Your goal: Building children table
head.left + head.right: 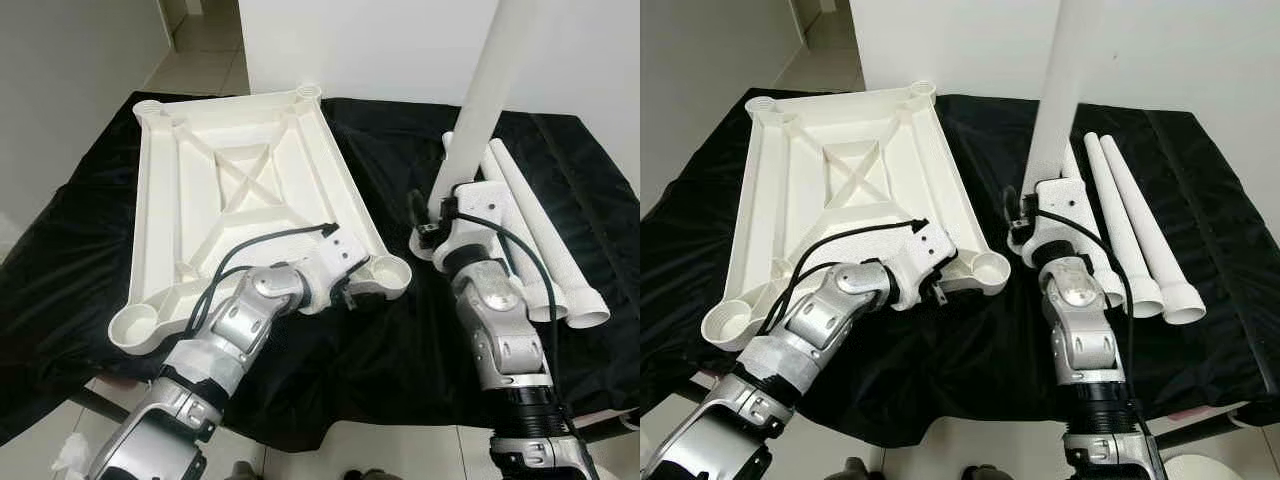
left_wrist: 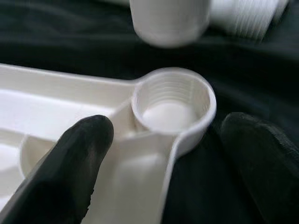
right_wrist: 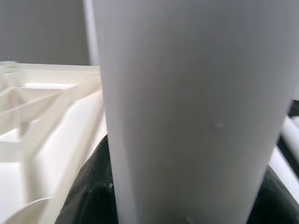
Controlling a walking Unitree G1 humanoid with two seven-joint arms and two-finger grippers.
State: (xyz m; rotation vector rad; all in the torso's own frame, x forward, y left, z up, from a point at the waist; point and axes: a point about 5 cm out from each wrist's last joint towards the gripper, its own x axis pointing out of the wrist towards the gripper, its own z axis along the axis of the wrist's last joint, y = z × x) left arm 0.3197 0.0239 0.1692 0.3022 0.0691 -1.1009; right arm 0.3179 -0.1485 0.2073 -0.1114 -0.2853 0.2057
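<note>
- Work surface: a table covered with a black cloth (image 1: 400, 340), standing against a white wall (image 1: 380, 45) at 12 o'clock; tiled floor (image 1: 205, 60) runs off at 11 o'clock.
- Table top (image 1: 235, 190): white plastic, lying upside down on the cloth, ribbed underside up with an X-brace at centre. It occupies the 10 o'clock portion of the cloth. A round socket sits at each visible corner.
- Threaded corner socket (image 2: 174, 105): the near corner at the table top's 5 o'clock end. Internal threads are visible in the left wrist view. It is open, with no leg seated in it.
- Left gripper (image 1: 352, 293): positioned at that near corner. Its two black fingers (image 2: 77, 154) are spread wide, one over the table top's ribbed inner side, the other over the cloth outside the rim, with the socket between and beyond them. Whether either pad touches the plastic cannot be determined.
- Right gripper (image 1: 1025, 225): at 3 o'clock of the socket, clamped on an upright table leg (image 1: 1065, 80). The white tube rises steeply, tilted slightly, out of the top of the head views. Its lower end hangs just beside the socket, apart from it.
- Spare legs (image 1: 550, 240): white tubes lying side by side on the cloth at 3 o'clock, partly behind the right arm; their count cannot be confirmed.
</note>
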